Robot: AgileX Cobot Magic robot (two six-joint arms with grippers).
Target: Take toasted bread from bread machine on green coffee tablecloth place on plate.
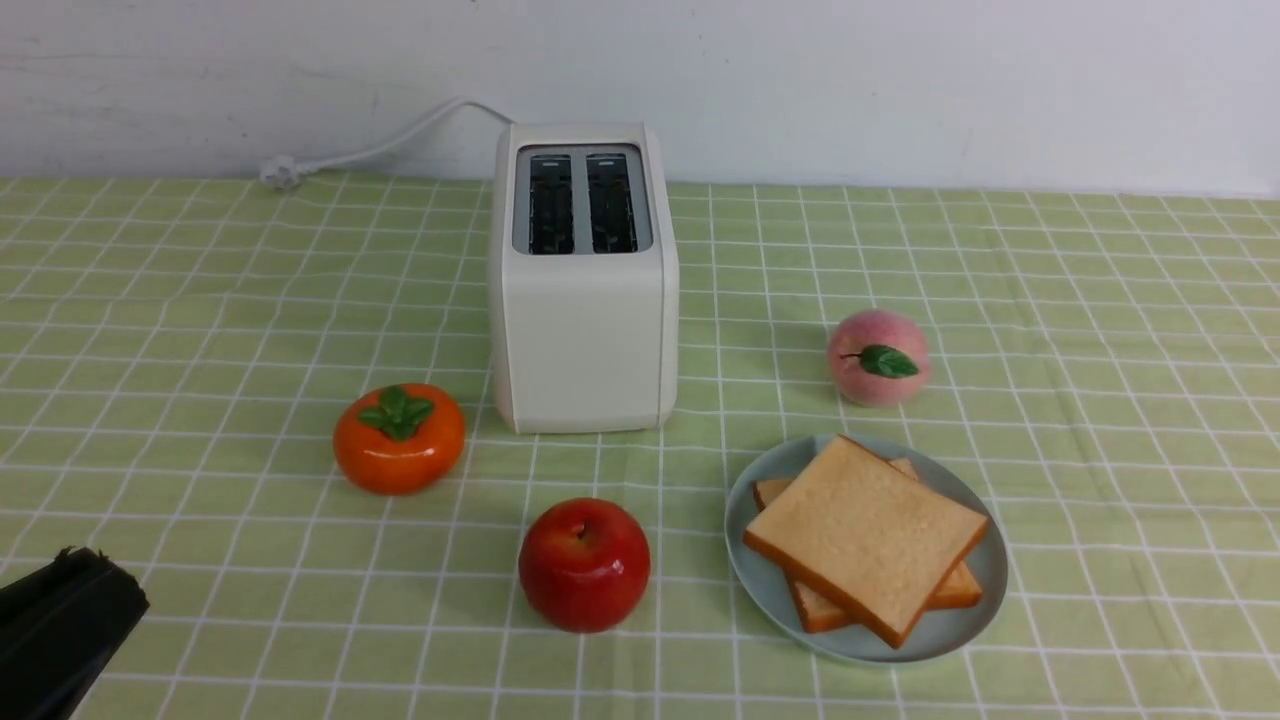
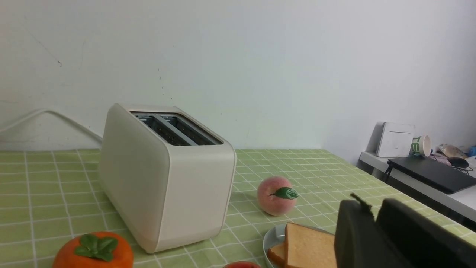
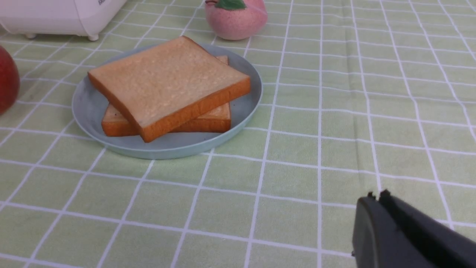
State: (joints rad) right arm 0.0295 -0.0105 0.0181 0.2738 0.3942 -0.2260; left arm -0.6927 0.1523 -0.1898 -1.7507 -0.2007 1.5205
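Two slices of toasted bread point(image 1: 865, 535) lie stacked on the pale blue-green plate point(image 1: 940, 640), the upper one turned askew over the lower. The cream bread machine point(image 1: 585, 330) stands behind them on the green coffee tablecloth point(image 1: 1100, 400), and both its slots look empty. My left gripper point(image 1: 100, 575) hangs high at the near left corner, far from the plate. In the left wrist view the left gripper point(image 2: 373, 204) shows a narrow gap between its fingers and holds nothing. My right gripper point(image 3: 375, 195) hovers over bare cloth near the plate point(image 3: 89, 111), fingers pressed together, empty. It is out of the front view.
An orange persimmon point(image 1: 398, 440) sits left of the toaster. A red apple point(image 1: 584, 565) lies in front of it and a pink peach point(image 1: 878, 357) behind the plate. The white power cord point(image 1: 380, 150) trails to the back left. A side desk with a laptop point(image 2: 431, 173) stands beyond the table's right edge.
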